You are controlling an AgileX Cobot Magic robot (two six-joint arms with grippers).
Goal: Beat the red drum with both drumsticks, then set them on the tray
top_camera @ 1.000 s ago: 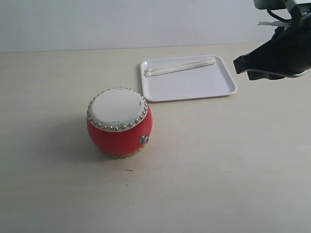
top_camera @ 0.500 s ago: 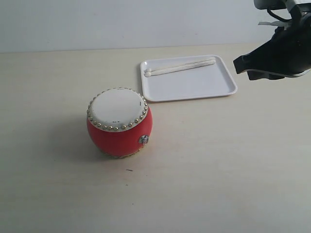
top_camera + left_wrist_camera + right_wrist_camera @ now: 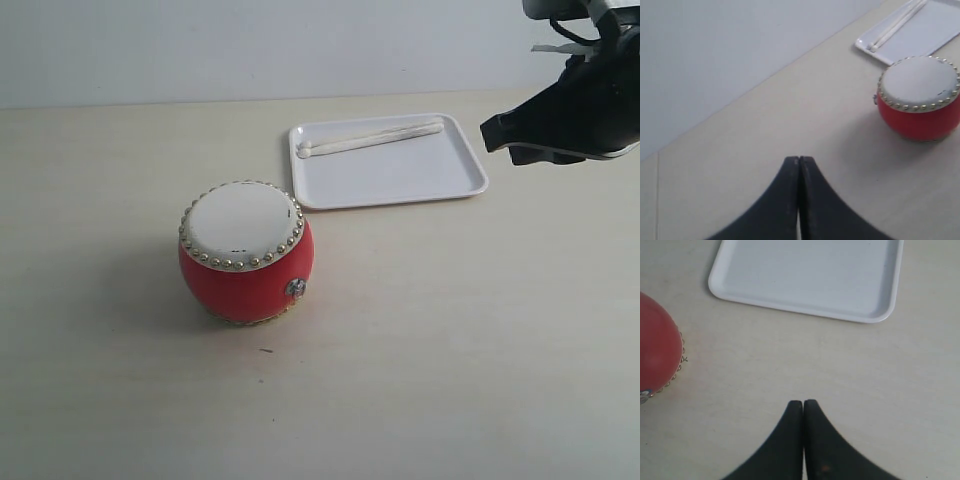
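The red drum (image 3: 246, 252) with its cream skin and brass studs stands upright on the table, left of centre; it also shows in the left wrist view (image 3: 919, 97) and partly in the right wrist view (image 3: 657, 352). Both drumsticks (image 3: 370, 138) lie side by side along the far rim of the white tray (image 3: 400, 185), bead tips toward the left; the sticks (image 3: 895, 25) and tray (image 3: 935, 30) show in the left wrist view too. My right gripper (image 3: 803, 402) is shut and empty, raised at the right of the tray (image 3: 805, 280). My left gripper (image 3: 799, 159) is shut and empty, away from the drum.
A pale wooden table (image 3: 450, 340) carries everything, with a plain light wall (image 3: 250, 45) behind it. The right arm's black body (image 3: 565, 115) hangs at the upper right edge of the exterior view. The left arm is outside that view.
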